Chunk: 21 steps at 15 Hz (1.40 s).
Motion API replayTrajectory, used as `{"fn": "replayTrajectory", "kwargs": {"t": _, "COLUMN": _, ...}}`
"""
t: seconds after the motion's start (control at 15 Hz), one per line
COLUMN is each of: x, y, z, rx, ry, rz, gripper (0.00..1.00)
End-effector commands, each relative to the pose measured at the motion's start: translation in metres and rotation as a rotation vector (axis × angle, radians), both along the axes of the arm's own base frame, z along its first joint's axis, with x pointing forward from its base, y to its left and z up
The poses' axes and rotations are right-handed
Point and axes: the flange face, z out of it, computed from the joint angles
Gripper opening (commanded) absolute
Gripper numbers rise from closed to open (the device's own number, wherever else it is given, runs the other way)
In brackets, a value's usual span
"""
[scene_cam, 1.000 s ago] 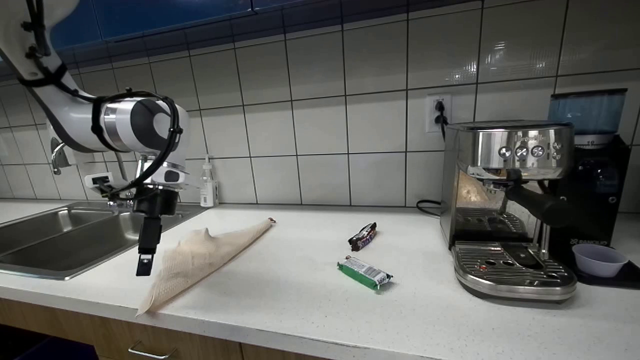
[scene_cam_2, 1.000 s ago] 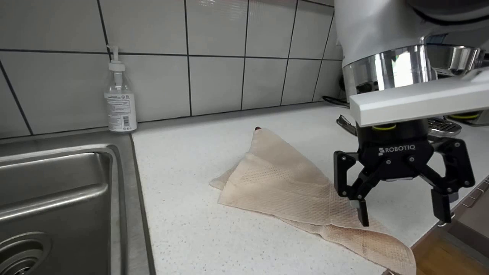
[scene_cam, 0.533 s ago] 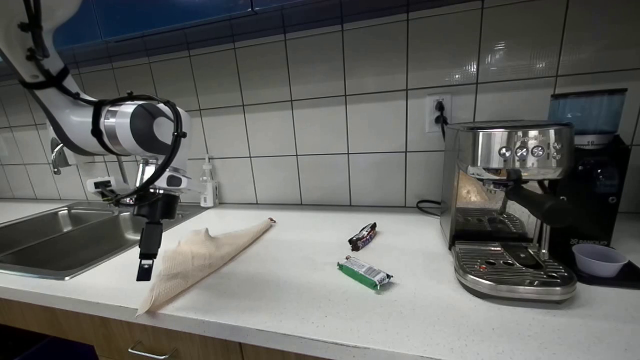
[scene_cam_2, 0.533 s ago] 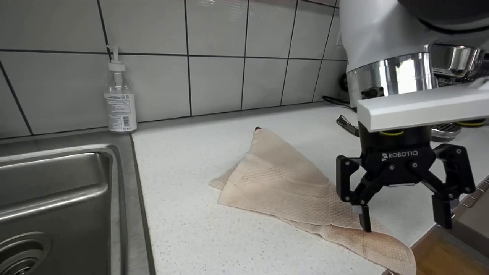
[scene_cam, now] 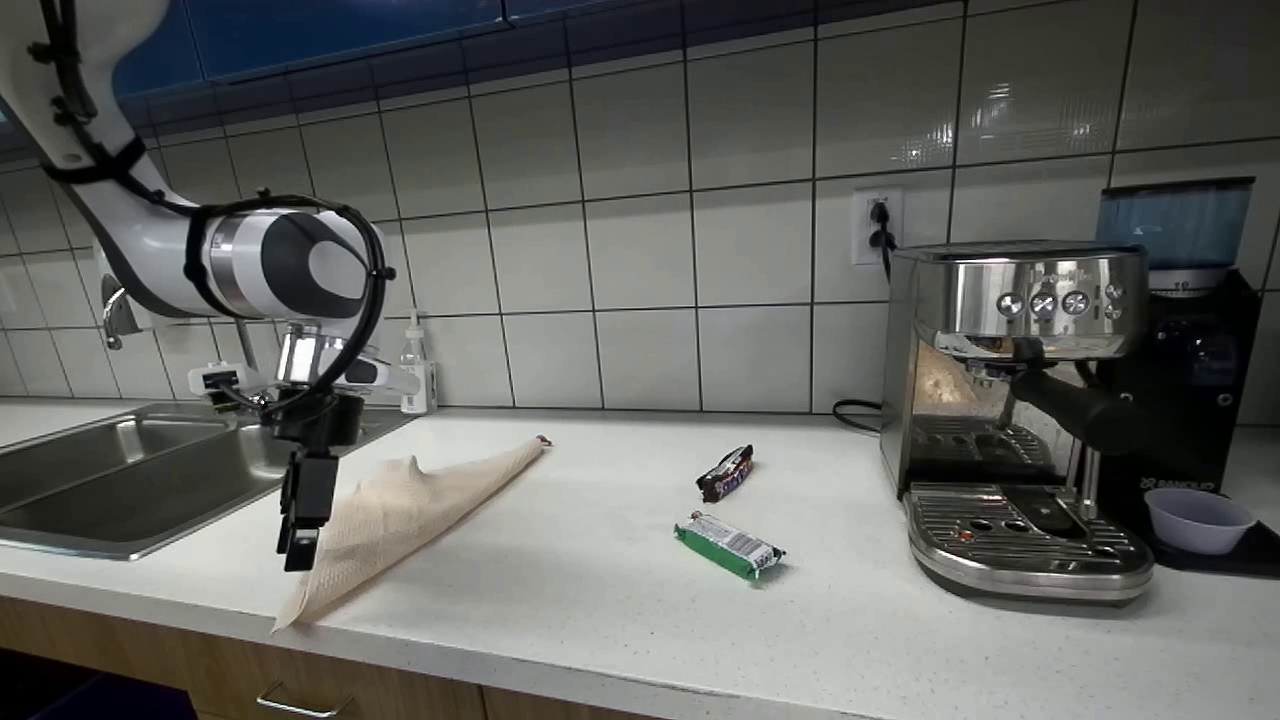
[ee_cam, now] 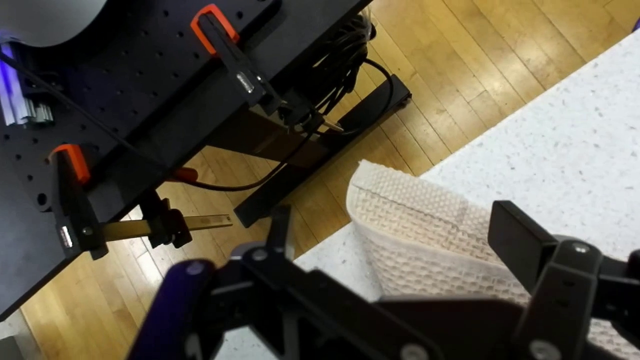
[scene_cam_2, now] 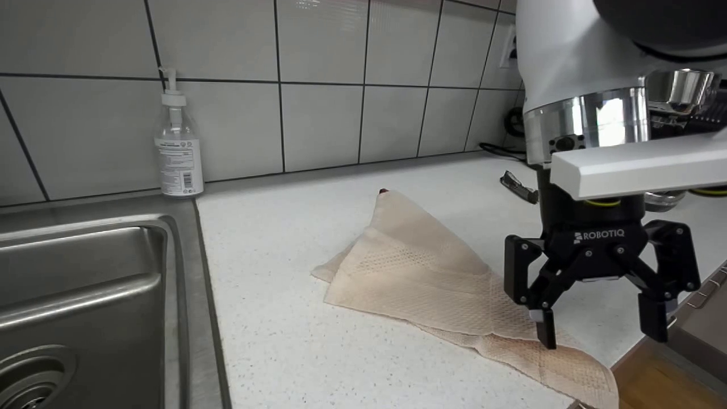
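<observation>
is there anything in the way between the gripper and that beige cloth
Nothing visible stands between the open gripper and the beige textured cloth; in the wrist view, part of it lies in plain sight just beyond.

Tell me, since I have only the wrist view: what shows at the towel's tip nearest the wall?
Observer: A small reddish bit peeks out at the tip of the tan waffle-weave towel; I can't tell what it is.
Operator: What else lies on the counter?
Observer: A green-and-white wrapped bar lies near a dark wrapped bar.
Operator: And by the sink?
Observer: A clear pump bottle stands upright at its corner.
</observation>
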Motion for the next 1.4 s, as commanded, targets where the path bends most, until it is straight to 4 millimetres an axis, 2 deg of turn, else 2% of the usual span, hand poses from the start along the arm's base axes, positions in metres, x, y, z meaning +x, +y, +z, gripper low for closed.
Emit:
{"fn": "replayTrajectory", "kwargs": {"t": 0.0, "x": 0.0, "y": 0.0, "z": 0.0, "rx": 0.001, "ry": 0.001, "rz": 0.001, "gripper": 1.0}}
{"fn": "replayTrajectory", "kwargs": {"t": 0.6, "x": 0.0, "y": 0.0, "z": -0.002, "rx": 0.0, "ry": 0.007, "rz": 0.001, "gripper": 1.0}}
{"fn": "replayTrajectory", "kwargs": {"t": 1.07, "x": 0.009, "y": -0.002, "z": -0.004, "rx": 0.029, "ry": -0.111, "rz": -0.012, "gripper": 1.0}}
{"fn": "replayTrajectory", "kwargs": {"t": 1.33, "x": 0.008, "y": -0.004, "z": -0.003, "rx": 0.034, "ry": -0.155, "rz": -0.004, "gripper": 1.0}}
